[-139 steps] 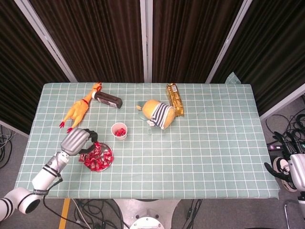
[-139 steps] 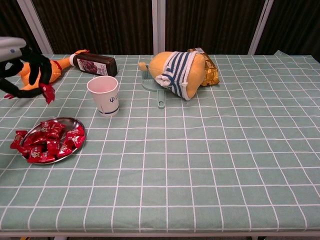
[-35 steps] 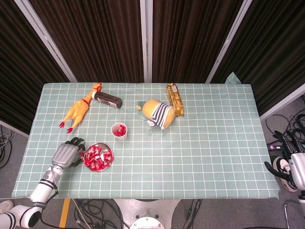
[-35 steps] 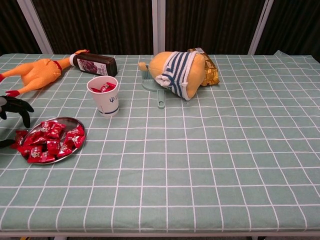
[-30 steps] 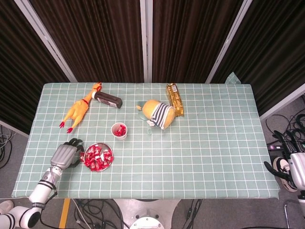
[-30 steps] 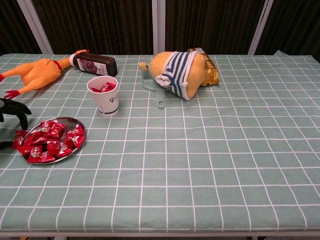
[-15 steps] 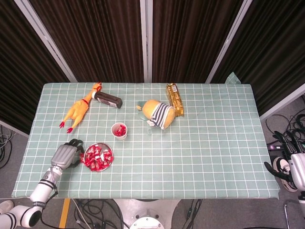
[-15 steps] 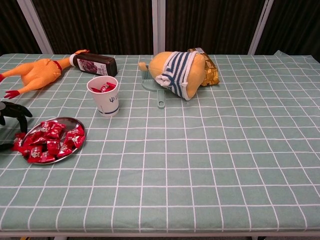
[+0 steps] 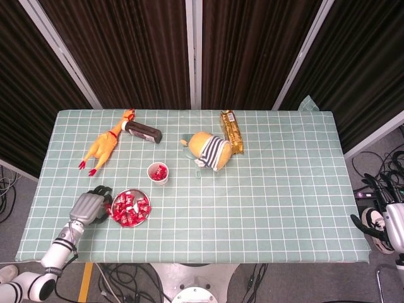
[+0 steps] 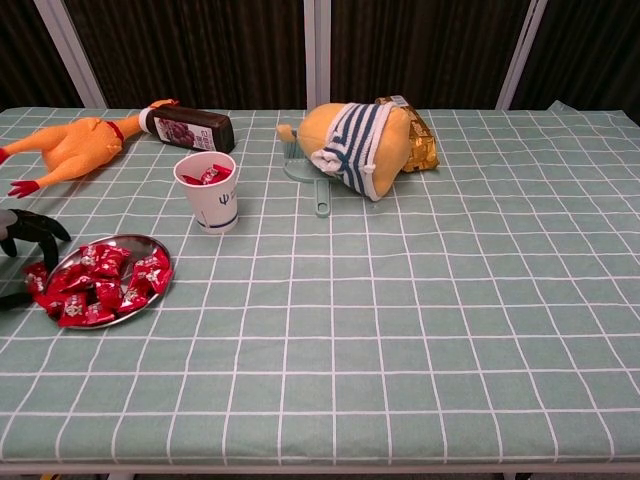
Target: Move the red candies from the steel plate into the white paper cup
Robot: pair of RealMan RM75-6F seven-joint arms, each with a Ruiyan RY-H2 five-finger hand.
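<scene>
The steel plate [image 9: 140, 223] [image 10: 142, 241] lies near the table's front left, heaped with red candies [image 9: 129, 207] [image 10: 95, 283]. Behind it stands the white paper cup [image 9: 158, 175] [image 10: 210, 200], upright, with a few red candies [image 10: 205, 175] inside. My left hand [image 9: 88, 207] [image 10: 25, 238] is low at the plate's left rim. Its dark fingers are spread around the outermost candies, and I see nothing held. My right hand [image 9: 384, 226] hangs off the table's right end with nothing in it, and only the head view shows it.
A rubber chicken [image 9: 104, 145] and a dark bottle [image 9: 142, 131] lie behind the cup. A striped plush toy [image 9: 208, 150] and a gold snack bag [image 9: 231, 131] lie at the back centre. The table's left edge runs close beside my left hand.
Earlier my left hand carried a candy up toward the cup, and the cup now holds candies. Over the last second the hand has crept slightly right against the plate's left rim.
</scene>
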